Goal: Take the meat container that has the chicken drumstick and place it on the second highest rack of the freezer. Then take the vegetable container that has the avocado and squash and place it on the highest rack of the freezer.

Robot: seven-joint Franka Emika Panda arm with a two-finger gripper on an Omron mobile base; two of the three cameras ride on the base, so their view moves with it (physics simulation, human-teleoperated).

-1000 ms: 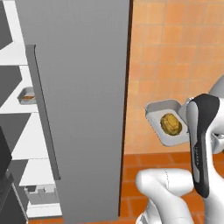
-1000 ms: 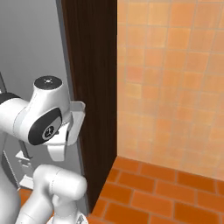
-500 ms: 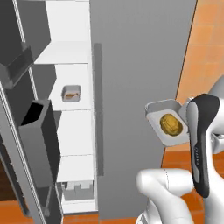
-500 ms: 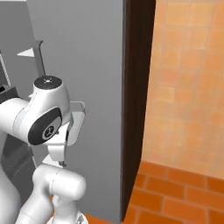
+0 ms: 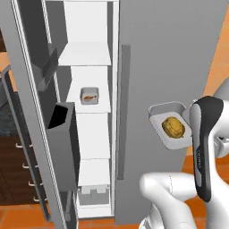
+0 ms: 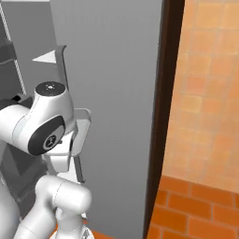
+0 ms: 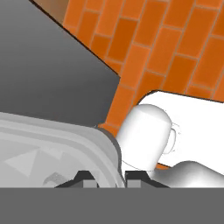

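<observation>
Here the freezer (image 5: 161,67) stands with its left door (image 5: 31,112) open, and the white shelves inside are visible in the left base view. A small tray (image 5: 90,95) with the drumstick (image 5: 90,97) sits on the second rack (image 5: 89,103), near the middle of it. The top rack (image 5: 86,54) above it has nothing on it that I can see. Dark bins (image 5: 62,129) hang on the inner side of the open door.

The second tray (image 5: 169,125) is up in the air in front of the closed grey right door, to the right of the long handle (image 5: 121,112). It is tilted, so its open side faces the camera. One yellow-gold lump, the squash (image 5: 173,127), lies in it; the arm covers the right part of the tray, and I cannot tell where the avocado is.

In the hand view the gripper (image 7: 107,177) is nearly closed, with its two fingertips (image 7: 86,176) on each side of the grey tray rim (image 7: 109,148), so it holds the tray by the edge. In the right base view the tray (image 6: 83,130) shows edge-on, just beside the white wrist and in front of the grey door.
</observation>
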